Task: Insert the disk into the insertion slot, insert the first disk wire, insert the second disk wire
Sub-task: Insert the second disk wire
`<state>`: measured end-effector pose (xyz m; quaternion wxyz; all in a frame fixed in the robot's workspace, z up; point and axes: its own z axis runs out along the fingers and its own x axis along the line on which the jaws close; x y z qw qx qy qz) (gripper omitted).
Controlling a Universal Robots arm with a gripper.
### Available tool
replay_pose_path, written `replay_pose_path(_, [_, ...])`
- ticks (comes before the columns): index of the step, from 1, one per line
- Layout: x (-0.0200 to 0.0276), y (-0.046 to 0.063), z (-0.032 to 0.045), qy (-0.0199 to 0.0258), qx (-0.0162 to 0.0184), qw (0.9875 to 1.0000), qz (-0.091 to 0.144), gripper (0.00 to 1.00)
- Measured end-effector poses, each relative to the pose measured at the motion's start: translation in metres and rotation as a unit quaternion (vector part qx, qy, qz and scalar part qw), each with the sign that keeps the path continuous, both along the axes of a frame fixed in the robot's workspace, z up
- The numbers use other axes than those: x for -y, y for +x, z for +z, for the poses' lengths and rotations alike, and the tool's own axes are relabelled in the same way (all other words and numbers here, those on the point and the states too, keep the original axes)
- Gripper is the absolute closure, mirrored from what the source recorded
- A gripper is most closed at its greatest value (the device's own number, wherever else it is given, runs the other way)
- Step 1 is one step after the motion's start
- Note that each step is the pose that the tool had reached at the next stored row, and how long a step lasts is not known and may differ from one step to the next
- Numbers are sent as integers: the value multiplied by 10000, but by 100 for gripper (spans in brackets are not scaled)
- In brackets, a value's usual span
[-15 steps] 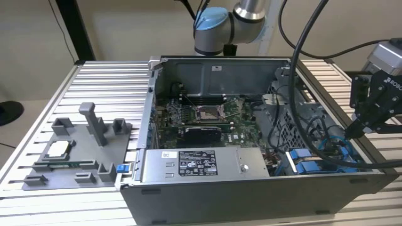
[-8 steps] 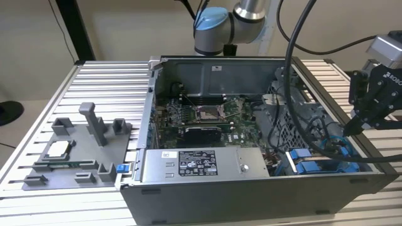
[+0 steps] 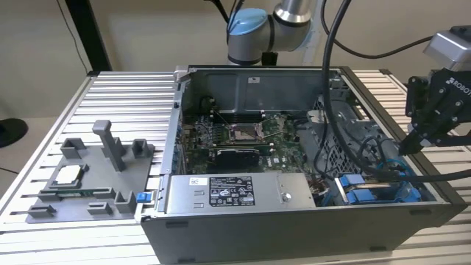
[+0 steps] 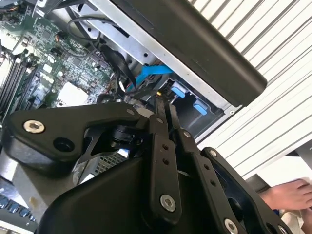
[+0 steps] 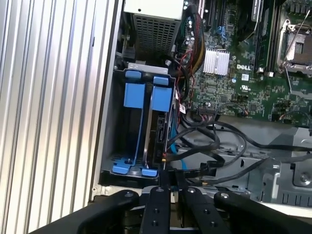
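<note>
The black two-finger gripper (image 5: 168,183), fingers pressed together, hangs over the blue-framed silver disk (image 5: 159,127) seated in the grey metal blue-railed insertion slot (image 5: 127,126), at the open computer case's (image 3: 309,232) four o'clock corner in the exterior view.

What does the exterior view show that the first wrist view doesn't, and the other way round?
Exterior view: the grey fixture tray beside the computer case, and the arm's blue joint. First wrist view: what looks like the disk, edge-on in the insertion slot, with a blue cable beside it. Both: the motherboard, the slot's blue tabs and the gripper near them.
</note>
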<state>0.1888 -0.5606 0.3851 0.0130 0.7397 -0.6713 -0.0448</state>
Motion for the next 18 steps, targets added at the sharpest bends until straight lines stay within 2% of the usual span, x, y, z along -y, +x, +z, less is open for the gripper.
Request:
replay_pose_path(9, [-4, -105, 152, 14, 0, 10000, -54, 100])
replay_pose_path(13, [-4, -182, 159, 15, 0, 10000, -65, 100])
replay_pose_path(18, [-4, -359, 159, 16, 2, 10000, -72, 100])
